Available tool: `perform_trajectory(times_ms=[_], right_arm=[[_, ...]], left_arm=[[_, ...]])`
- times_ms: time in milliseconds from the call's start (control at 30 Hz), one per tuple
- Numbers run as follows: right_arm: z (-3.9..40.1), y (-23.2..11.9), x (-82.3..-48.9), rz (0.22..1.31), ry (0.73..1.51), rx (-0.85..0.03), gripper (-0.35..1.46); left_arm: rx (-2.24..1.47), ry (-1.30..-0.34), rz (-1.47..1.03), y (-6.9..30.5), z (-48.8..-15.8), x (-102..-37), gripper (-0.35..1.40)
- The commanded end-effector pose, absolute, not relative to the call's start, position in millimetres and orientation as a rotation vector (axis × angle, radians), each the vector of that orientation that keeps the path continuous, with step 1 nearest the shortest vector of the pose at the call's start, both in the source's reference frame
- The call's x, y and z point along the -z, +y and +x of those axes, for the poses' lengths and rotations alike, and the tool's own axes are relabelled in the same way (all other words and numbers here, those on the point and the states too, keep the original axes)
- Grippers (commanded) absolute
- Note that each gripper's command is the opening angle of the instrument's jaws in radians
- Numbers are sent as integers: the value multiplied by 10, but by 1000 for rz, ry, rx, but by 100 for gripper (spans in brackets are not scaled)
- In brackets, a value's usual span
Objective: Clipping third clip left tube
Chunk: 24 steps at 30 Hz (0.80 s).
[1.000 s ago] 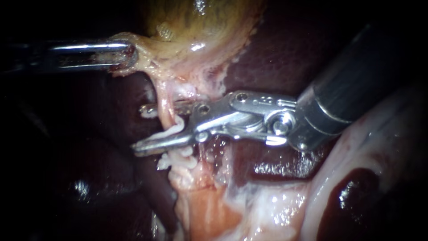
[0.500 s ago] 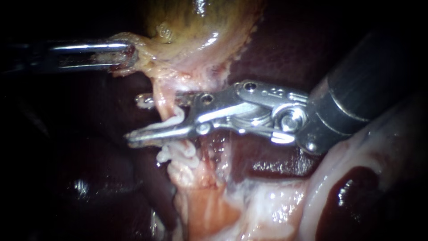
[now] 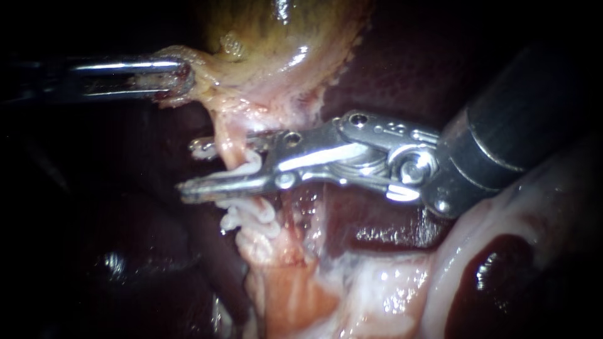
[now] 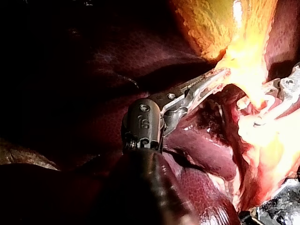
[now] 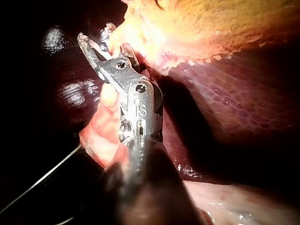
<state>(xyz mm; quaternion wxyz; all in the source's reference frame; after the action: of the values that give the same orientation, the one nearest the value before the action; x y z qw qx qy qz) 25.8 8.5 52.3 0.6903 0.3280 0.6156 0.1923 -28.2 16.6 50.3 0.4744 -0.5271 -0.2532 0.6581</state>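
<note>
Right now I judge the clip is placed but not yet squeezed home. My right instrument (image 3: 195, 168) reaches in from the right, shaft sloping down and wrist bent level. Its jaws stand apart astride the left tube (image 3: 231, 147), one on the far side and one near. A white clip (image 3: 250, 167) sits between them, on the gallbladder (image 3: 276, 37) side of two clips (image 3: 254, 216) already on the tube. Next I would close fully and squarely, without dragging the tube. My left instrument (image 3: 179, 78) lies level from the left, clenched on the gallbladder's neck tissue.
</note>
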Motion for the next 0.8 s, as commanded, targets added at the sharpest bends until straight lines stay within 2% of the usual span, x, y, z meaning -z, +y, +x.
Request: perform_trajectory(times_ms=[33, 100, 167, 200, 300, 800], right_arm=[[257, 84, -524, 734, 1376, -429, 15], [256, 84, -525, 734, 1376, -429, 3], [255, 84, -525, 737, 1377, -426, -21], [255, 84, -525, 742, 1378, -421, -27], [255, 84, -526, 742, 1378, -421, -35], [253, 86, -530, 770, 1367, -447, -35]], left_arm=[[-1609, -619, -1289, 166, -282, -504, -35], [-1609, -619, -1289, 166, -282, -504, -35], [-1609, -619, -1289, 166, -282, -504, -35], [-1609, -619, -1289, 166, -282, -504, -35], [-1609, -619, -1289, 167, -283, -504, -35], [-1609, -619, -1288, 167, -284, -504, -35]])
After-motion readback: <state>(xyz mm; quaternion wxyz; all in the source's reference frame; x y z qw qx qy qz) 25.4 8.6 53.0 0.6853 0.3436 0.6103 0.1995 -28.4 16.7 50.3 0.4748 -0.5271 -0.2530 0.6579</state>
